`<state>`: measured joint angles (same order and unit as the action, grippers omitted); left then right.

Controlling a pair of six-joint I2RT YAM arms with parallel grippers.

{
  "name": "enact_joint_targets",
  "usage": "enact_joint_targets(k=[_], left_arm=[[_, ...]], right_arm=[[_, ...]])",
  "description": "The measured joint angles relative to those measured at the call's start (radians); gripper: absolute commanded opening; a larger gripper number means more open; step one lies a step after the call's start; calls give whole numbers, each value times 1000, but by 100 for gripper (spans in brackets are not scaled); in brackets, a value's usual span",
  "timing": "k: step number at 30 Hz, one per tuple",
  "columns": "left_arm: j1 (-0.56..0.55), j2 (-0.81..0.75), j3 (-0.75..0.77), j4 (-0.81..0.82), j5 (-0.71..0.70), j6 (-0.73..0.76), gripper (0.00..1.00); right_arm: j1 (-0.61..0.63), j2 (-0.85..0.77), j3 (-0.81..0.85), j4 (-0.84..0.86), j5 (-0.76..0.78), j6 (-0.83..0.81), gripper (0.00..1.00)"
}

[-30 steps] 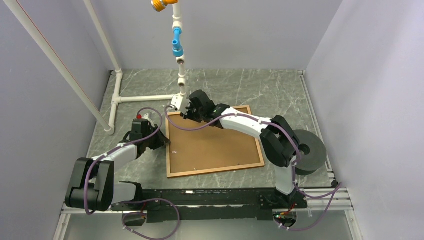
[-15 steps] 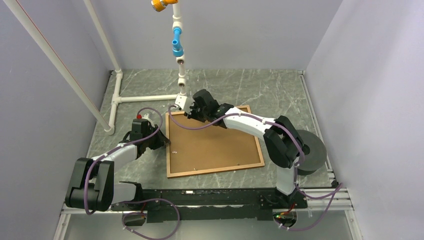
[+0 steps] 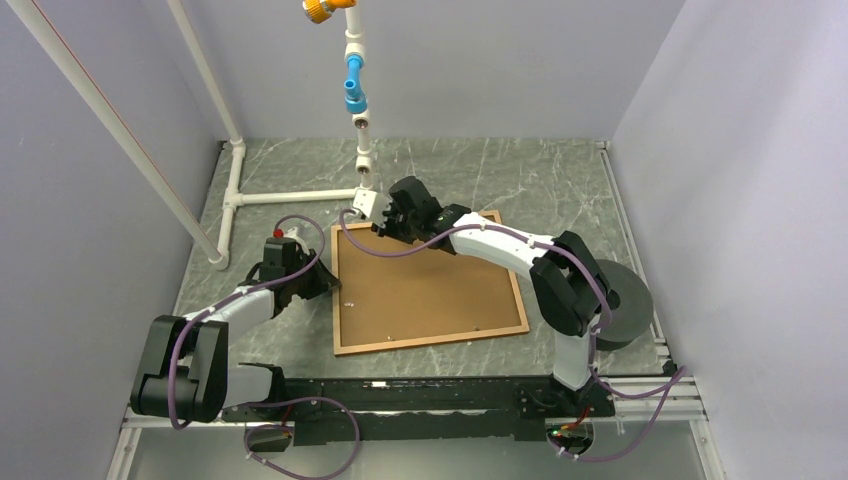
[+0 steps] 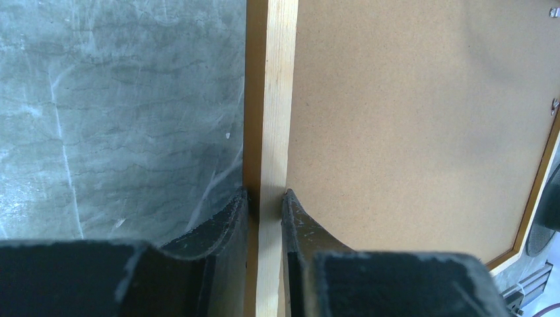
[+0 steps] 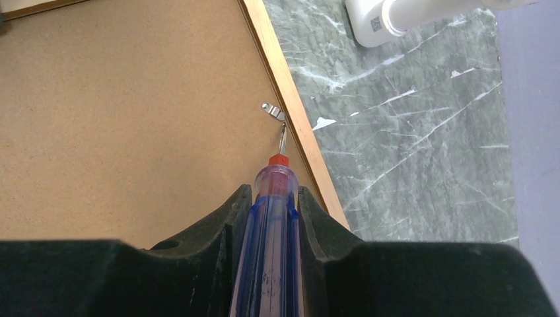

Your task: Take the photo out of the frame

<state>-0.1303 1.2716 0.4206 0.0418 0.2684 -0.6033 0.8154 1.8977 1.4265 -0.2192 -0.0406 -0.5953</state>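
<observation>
The frame (image 3: 432,341) lies face down on the table, with its plain brown backing board (image 3: 425,285) up. The photo is hidden under the board. My left gripper (image 3: 322,283) is shut on the frame's left rail (image 4: 271,99), one finger outside the rail and one on the board side (image 4: 265,196). My right gripper (image 3: 385,222) is at the frame's far left corner, shut on a blue clear-handled screwdriver (image 5: 274,224). The screwdriver's tip touches a small metal clip (image 5: 273,110) beside the frame's rail (image 5: 272,59).
A white pipe structure (image 3: 290,197) with a blue fitting (image 3: 354,90) stands just beyond the frame's far left corner; its base shows in the right wrist view (image 5: 396,16). A grey roll (image 3: 620,305) lies at the right. More metal clips (image 4: 553,105) sit on the board's opposite edge.
My right gripper with the screwdriver has shifted slightly away and to the right along the frame's far edge. The left gripper and the frame have not moved.
</observation>
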Motion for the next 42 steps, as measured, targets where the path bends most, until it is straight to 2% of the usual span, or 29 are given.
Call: enact_joint_targets(k=[8,16,21,29,42], left_arm=[[0,1,0,0,0,0,0],[0,2,0,1,0,0,0],[0,2,0,2,1,0,0],[0,2,0,2,1,-1,0],[0,2,0,2,1,0,0]], right_arm=[[8,-3,0,-4,-8,1,0],[38,-105,-97,19,38,119,0],[37,-115,-98,74,44,155,0],[36,-19,-3,79,28,161,0],[33,45,37,74,13,158,0]])
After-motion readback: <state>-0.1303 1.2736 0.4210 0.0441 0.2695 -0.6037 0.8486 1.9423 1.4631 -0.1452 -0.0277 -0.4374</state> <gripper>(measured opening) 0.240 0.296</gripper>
